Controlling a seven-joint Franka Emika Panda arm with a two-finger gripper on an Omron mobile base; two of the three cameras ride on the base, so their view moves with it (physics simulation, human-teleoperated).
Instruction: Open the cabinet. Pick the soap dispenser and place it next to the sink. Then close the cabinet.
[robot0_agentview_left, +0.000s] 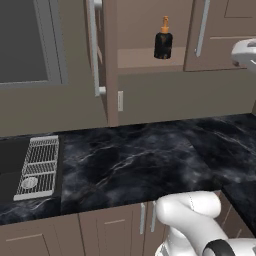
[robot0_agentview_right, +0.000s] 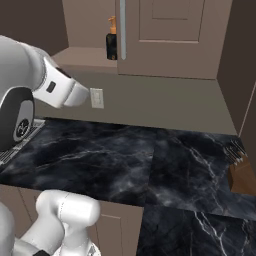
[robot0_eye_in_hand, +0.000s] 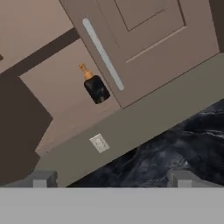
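The cabinet (robot0_agentview_left: 150, 30) on the wall has its left door (robot0_agentview_left: 102, 60) swung open and edge-on; its right door (robot0_agentview_left: 220, 30) is shut. The soap dispenser (robot0_agentview_left: 163, 42), black with an orange pump, stands upright on the cabinet's bottom shelf, just left of the shut door's handle (robot0_eye_in_hand: 103, 54). In the hand view the soap dispenser (robot0_eye_in_hand: 96, 87) is well ahead of my gripper (robot0_eye_in_hand: 112, 179), which is open with its fingertips (robot0_eye_in_hand: 41, 178) wide apart and nothing between them. The sink (robot0_agentview_left: 10, 160) with its grid rack (robot0_agentview_left: 39, 167) lies at the counter's left end.
A black marble counter (robot0_agentview_left: 150, 160) runs below the cabinet. A wall outlet (robot0_agentview_right: 97, 98) sits on the backsplash. A knife block (robot0_agentview_right: 240, 172) stands at the far right. A dark window (robot0_agentview_left: 25, 40) is left of the open door. Base cupboards (robot0_agentview_left: 115, 230) line the front.
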